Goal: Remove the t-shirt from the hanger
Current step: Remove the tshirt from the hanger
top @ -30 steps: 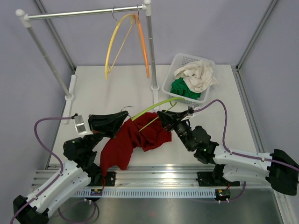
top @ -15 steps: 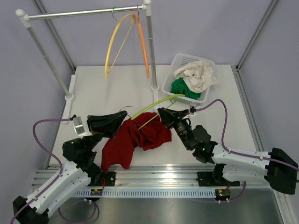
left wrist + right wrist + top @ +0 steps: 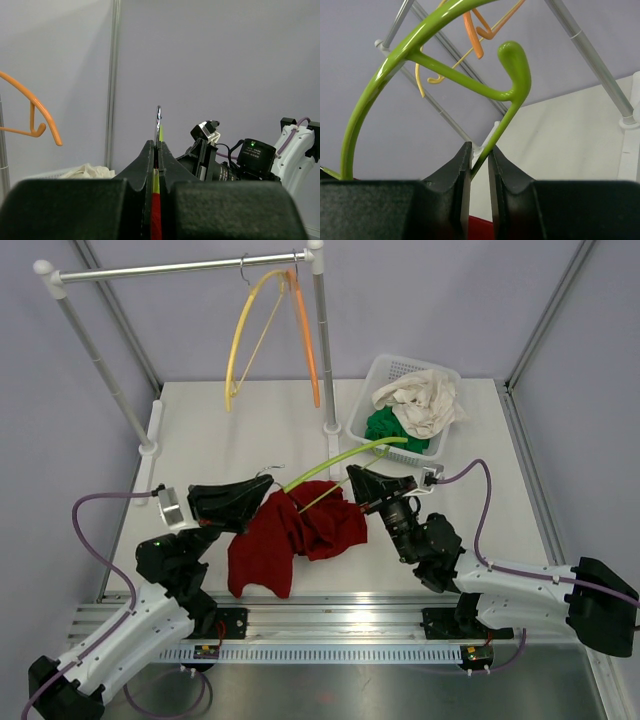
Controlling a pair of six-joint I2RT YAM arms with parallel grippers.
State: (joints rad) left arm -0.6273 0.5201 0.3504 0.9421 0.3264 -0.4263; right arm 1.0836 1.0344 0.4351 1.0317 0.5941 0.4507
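The white table [image 3: 250, 420] carries a clothes rack [image 3: 180, 267] at its far end, and both arms reach in over its near half, angled toward each other. The left arm [image 3: 130, 625] stretches forward and to the right. Its left hand [image 3: 266, 492] is clenched on the metal hook of the green hanger [image 3: 340, 460]. The right arm [image 3: 520, 585] reaches in from the near right corner, with the right hand [image 3: 352, 477] pointing left at the hanger's other half.

The red t-shirt [image 3: 285, 540] hangs bunched from the hanger between the two hands. Its lower part droops onto the table near the left arm.

The left wrist view shows what the top view hides: the fingers [image 3: 145, 170] are pressed together with the hanger's metal hook pinched between them, and a green strip and red cloth beyond. The right wrist view shows the hanger's thin strut [image 3: 495, 135] running down between that hand's fingers [image 3: 455, 175]. Only a narrow gap remains there, and whether they pinch the strut cannot be told.

A white basket [image 3: 397, 368] to the right of the rack holds a white cloth [image 3: 420, 400] lying over a green garment [image 3: 390, 428]. A yellow hanger [image 3: 240, 330] and an orange hanger [image 3: 305, 340] hang from the rack.
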